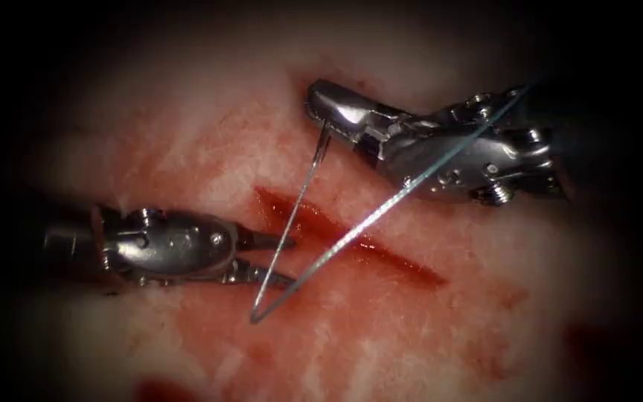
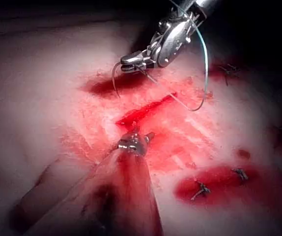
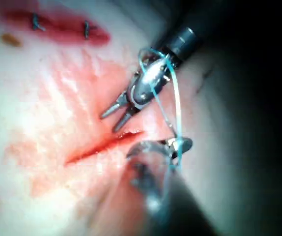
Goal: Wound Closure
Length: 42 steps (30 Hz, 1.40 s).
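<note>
The cut (image 1: 351,238) runs slantwise across the tissue (image 1: 210,141), with red fluid in it. My right tool (image 1: 318,100) hangs over the cut's right side, jaws shut on the needle (image 1: 321,145) near one end. The needle curves down from the jaws (image 2: 114,81), clear of the tissue. Thread (image 1: 381,212) drops from the needle, bends sharply at a loop (image 1: 254,318) and rises across the right tool. On the cut's left side my left tool (image 1: 292,260) stands open and holds nothing; the thread crosses in front of its tips. Both jaws of it show apart (image 3: 112,118).
Earlier stitches with cut thread ends sit in red patches (image 2: 200,189) (image 2: 239,172) (image 3: 86,29). Another stitch lies beyond the right tool (image 2: 227,71). Red fluid stains the tissue around the cut (image 1: 262,357).
</note>
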Motion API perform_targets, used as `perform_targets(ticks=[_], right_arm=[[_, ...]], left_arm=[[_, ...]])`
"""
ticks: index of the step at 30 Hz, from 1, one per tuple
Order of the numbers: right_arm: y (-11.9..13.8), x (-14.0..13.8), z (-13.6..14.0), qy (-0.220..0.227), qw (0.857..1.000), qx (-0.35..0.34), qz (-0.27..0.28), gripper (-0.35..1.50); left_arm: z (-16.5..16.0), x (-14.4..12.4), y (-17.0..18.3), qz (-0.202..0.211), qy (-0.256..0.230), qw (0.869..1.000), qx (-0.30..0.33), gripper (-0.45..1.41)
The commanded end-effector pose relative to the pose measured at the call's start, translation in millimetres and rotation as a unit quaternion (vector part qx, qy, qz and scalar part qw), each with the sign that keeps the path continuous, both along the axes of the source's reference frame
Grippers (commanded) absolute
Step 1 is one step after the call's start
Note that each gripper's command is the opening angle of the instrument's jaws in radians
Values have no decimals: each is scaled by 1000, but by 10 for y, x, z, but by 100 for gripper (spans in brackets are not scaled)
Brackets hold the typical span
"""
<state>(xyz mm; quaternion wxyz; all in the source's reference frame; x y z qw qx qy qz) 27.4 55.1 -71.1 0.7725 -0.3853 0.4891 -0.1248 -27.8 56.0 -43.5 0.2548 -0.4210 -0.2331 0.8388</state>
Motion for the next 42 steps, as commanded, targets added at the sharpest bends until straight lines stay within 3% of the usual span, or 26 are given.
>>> perform_targets(ticks=[1, 6, 12, 42], right_arm=[[-5, 0, 9, -5, 1000, -1, 2, -35], [-1, -12, 13, -1, 1000, -6, 14, -35], [0, 2, 13, 2, 1000, -1, 16, -35], [-2, 16, 5, 19, 999, 29, 24, -35]], left_arm=[[5, -4, -7, 2, -1, 1000, 1, 17], [5, -4, -6, 2, -1, 1000, 1, 16], [4, -3, -6, 2, -1, 1000, 1, 15], [7, -2, -6, 3, -1, 1000, 0, 12]])
